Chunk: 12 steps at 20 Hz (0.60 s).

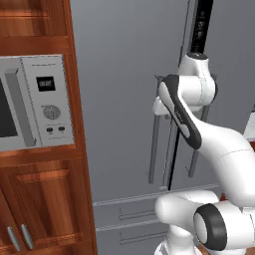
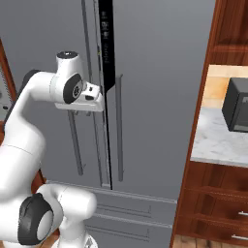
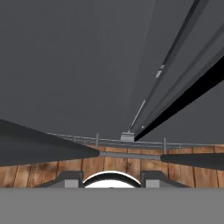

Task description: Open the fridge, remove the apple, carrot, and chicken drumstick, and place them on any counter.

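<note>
- The fridge [image 1: 124, 74] stood in front of me, its left door still shut: a dark strip [image 2: 106, 53] showed between the two doors, wider at the top, and none of the shelves could be seen.
- My pincer [image 2: 77, 112] sat at the left door's bar handle [image 2: 75, 143], near its upper end, with my wrist pressed close to the door face.
- From the hand view I looked down the door toward the wooden floor [image 3: 43, 173]; whether the fingers were closed on the handle or merely beside it I could not tell, nor how wide they stood.
- I judged the task to be in its first step: opening the fridge was not yet begun, and the door still needed a wide swing.
- The apple, carrot and chicken drumstick were presumably inside; none had been taken out as far as I could see.
- The marble tabletop [image 2: 213, 140] lay to the right of the fridge, carrying a dark appliance [image 2: 237, 106], with room beside it.
- A silver microwave [image 1: 35, 102] sat in the wooden cabinet to the left.
</note>
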### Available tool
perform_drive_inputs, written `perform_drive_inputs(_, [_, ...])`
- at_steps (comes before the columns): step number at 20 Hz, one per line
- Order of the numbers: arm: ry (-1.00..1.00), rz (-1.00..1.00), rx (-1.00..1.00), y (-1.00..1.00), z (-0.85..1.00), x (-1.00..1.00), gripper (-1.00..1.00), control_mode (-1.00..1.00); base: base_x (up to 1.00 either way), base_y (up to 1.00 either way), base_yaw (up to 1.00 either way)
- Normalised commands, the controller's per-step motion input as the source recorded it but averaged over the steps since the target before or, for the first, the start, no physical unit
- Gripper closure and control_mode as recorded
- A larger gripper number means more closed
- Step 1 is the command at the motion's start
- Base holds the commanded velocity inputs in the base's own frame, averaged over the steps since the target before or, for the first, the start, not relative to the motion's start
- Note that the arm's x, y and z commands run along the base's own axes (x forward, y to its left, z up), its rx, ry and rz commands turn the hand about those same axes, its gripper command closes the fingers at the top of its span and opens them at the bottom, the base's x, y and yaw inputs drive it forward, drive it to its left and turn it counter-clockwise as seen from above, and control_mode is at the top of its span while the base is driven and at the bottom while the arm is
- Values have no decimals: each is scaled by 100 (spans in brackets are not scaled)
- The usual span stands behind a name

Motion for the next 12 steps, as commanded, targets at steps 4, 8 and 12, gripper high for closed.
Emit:
perform_drive_inputs(4, [0,0,0,0,0,0,-100,100,-14,0,0])
perform_drive_inputs(8, [0,0,0,0,0,0,-100,100,-90,-28,0])
perform_drive_inputs(12, [0,0,0,0,0,0,-100,100,-50,-14,0])
